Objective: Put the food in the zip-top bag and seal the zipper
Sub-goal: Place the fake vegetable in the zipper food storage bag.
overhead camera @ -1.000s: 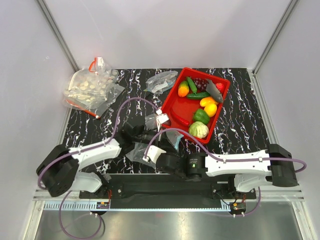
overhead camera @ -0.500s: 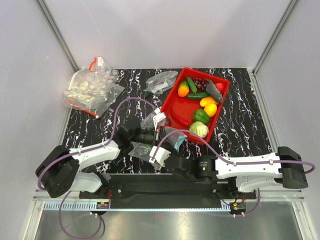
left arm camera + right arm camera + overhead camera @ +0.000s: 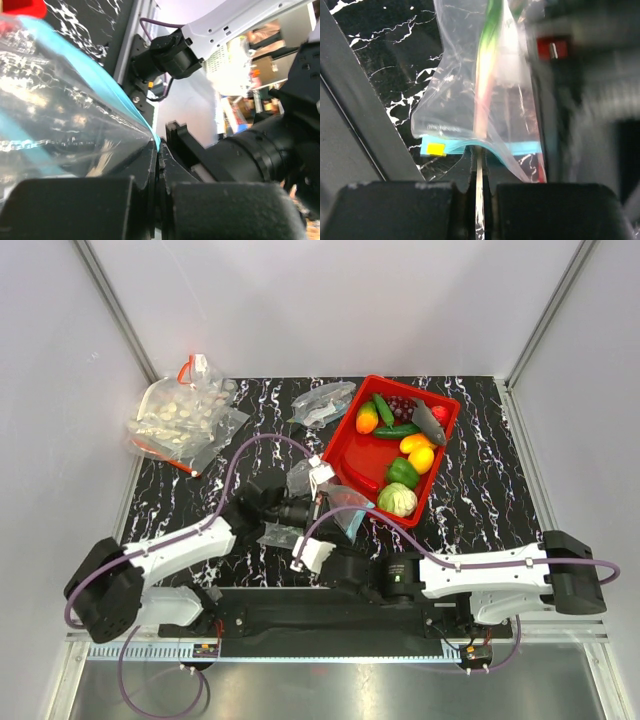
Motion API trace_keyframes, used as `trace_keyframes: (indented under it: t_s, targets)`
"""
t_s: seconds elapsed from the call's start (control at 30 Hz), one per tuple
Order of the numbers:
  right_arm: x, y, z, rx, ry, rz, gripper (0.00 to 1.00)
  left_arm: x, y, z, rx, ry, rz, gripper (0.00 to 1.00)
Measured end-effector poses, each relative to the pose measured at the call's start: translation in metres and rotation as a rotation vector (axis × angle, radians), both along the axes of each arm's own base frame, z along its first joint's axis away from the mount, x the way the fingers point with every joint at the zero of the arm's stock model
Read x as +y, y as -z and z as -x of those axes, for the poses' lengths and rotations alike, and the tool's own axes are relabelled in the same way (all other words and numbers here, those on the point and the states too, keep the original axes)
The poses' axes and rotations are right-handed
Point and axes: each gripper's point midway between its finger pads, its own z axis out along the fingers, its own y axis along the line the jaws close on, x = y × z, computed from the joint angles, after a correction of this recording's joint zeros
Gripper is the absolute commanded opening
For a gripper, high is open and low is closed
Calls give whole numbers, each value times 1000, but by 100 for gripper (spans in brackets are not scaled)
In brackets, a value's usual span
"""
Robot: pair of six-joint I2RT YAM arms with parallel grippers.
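Item: zip-top bag. Left gripper and right gripper both pinched tight on zipper; strip's long axis spans between them.

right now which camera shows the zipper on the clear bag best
Right wrist: the zipper runs teal across the frame, just above the shut end effector. Left wrist shows one slanted stretch, close up. The top view gives only a small teal sliver.

The left tool has its dark jaws pressed together on the edge of the clear, crinkled zip-top bag. The bag's teal zipper slants down into the pinch. Behind are the black marbled desk and the right arm.
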Motion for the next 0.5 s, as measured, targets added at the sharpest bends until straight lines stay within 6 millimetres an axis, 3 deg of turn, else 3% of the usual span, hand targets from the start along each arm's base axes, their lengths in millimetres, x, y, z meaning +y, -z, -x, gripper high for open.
trace_keyframes:
  t_s: [0.2,0.37,0.5]
  targets:
    - [-4,-16,-1,-7,4,-46,2,9,-10,-1,-61,-12,-8,0]
    - [0,-17,-2,-24,-14,-39,4,8,-5,-3,-39,-12,-21,0]
    - [8,-17,-4,-39,-30,-23,23,4,-4,-5,-7,-15,-19,0]
